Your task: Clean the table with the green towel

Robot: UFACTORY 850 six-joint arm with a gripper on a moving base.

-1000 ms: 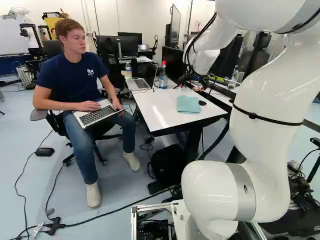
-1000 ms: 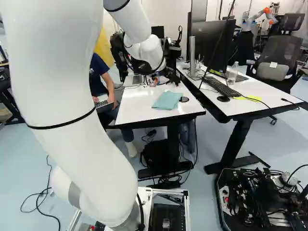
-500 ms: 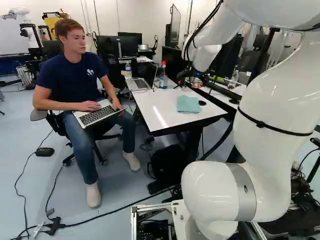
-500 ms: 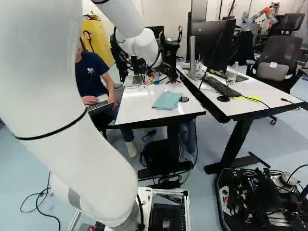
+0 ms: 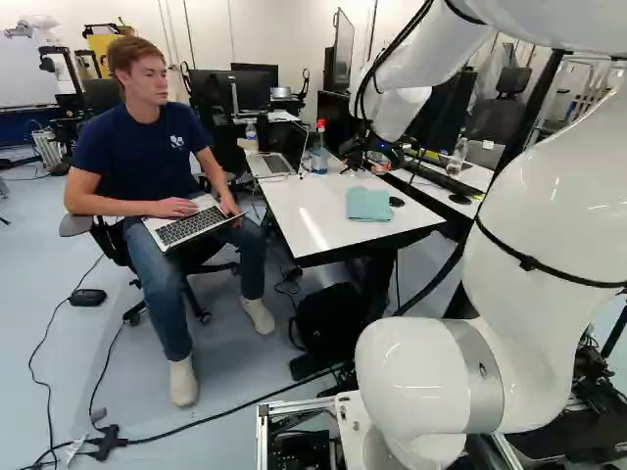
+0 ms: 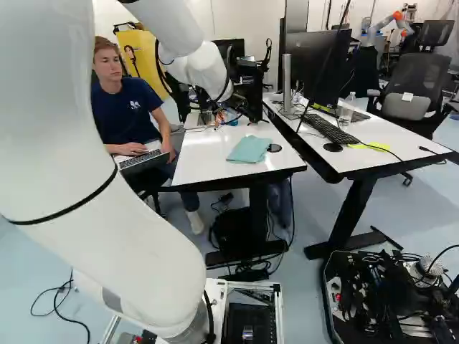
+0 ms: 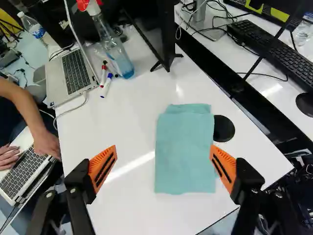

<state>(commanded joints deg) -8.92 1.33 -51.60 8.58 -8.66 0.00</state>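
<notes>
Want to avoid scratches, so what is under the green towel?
The folded towel rests on the white table; anything between them or inside its folds is hidden. A black disc sits beside it.

Tabletop count: one towel [image 7: 185, 152], two orange finger pads [image 7: 102, 166], two white-topped tables [image 7: 127, 205].
There are two laptops [image 7: 73, 71], one spray bottle [image 7: 115, 54] with a red top, two clear bottles [image 6: 348, 106], one black disc [image 7: 224, 128] and one dark mouse [image 7: 305, 104]. I count at least two markers [image 7: 106, 84], one with a red end and one with a blue; whether a third lies among them, I cannot tell. Keyboards apart from the laptops number at least one [image 7: 274, 51].
</notes>
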